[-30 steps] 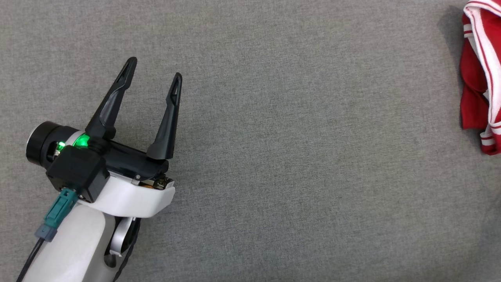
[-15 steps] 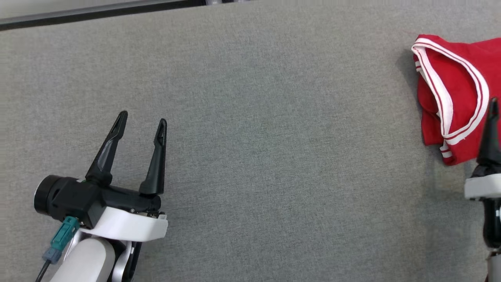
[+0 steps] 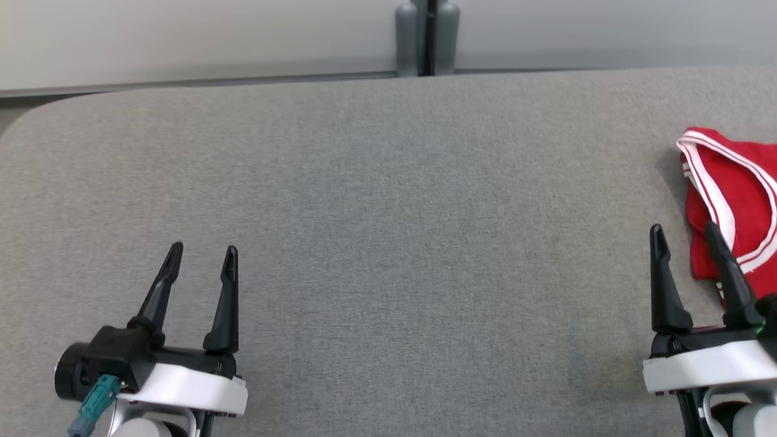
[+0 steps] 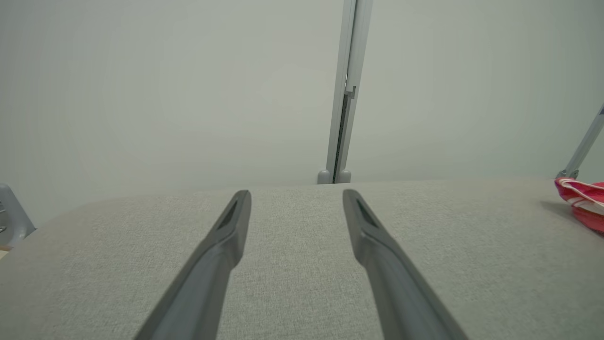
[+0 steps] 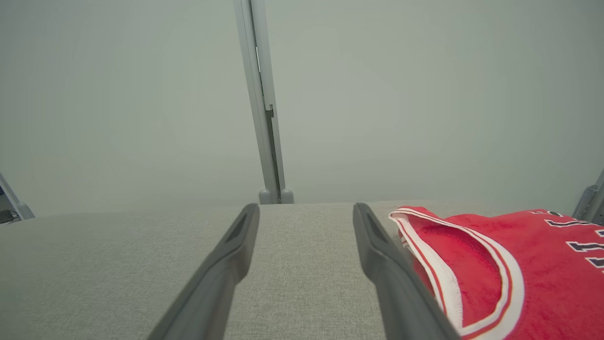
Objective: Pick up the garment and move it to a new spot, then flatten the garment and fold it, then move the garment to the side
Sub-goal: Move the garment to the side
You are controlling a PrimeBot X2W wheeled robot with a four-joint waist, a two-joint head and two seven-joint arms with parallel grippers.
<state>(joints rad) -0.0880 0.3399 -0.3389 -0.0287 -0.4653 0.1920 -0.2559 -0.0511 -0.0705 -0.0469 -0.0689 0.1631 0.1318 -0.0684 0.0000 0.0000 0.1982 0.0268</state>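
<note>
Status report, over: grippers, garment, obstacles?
Left gripper open, empty. Right gripper open beside red garment, not gripping. Nothing seen in the way.

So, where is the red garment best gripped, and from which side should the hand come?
Grip the white-striped trim at the left edge of the red garment, which seems to arch up off the table. The open right hand sits just beside it, so probably come from the left, low over the table.

Matt grey woven cloth table (image 3: 388, 182), soft red knit garment (image 3: 742, 197)
</note>
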